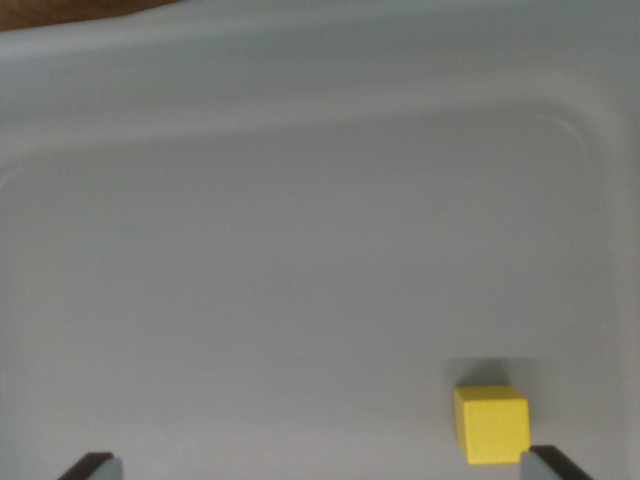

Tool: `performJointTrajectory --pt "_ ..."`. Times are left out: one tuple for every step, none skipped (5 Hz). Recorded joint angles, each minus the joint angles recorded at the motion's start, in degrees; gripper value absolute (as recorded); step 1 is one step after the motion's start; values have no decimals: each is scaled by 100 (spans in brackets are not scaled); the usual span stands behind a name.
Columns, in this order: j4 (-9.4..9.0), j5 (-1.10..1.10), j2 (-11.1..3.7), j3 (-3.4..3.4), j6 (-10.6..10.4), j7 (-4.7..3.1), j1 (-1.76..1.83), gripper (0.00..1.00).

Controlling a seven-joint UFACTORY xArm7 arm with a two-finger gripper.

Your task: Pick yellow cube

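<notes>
Gripper (325, 468): nearest the lens, only two dark fingertips (88, 465) showing at the bottom edge, one at 7 o'clock and one at 5 o'clock; they stand wide apart and hold nothing.

Tray (300, 130): pale grey-white plastic, fills almost the whole wrist view; flat floor, raised rim curving round at 1 o'clock (edges soft, slightly blurred).

Wooden surface (60, 10): brown sliver beyond the rim at 11 o'clock.

Yellow cube (491, 424): sits on the tray floor at 5 o'clock, just beside the fingertip on the wrist view's right, whether touching cannot be told; far from the other.
</notes>
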State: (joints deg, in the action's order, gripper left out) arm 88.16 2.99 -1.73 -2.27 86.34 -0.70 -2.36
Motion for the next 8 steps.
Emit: performJointTrajectory --pt "-145 10 -35 -28 -162 -71 -17 0" --pt "-145 10 -35 -28 -162 -71 -17 0" --pt "-310 20 -75 -59 -345 -152 -36 0" --pt "-310 20 -75 -59 -345 -152 -36 0" --pt "-492 32 -119 -94 -548 -241 -57 0" --pt "-492 32 -119 -94 -548 -241 -57 0" --pt "-681 45 -165 -130 -760 -334 -78 0" --pt "-681 45 -165 -130 -760 -334 -78 0"
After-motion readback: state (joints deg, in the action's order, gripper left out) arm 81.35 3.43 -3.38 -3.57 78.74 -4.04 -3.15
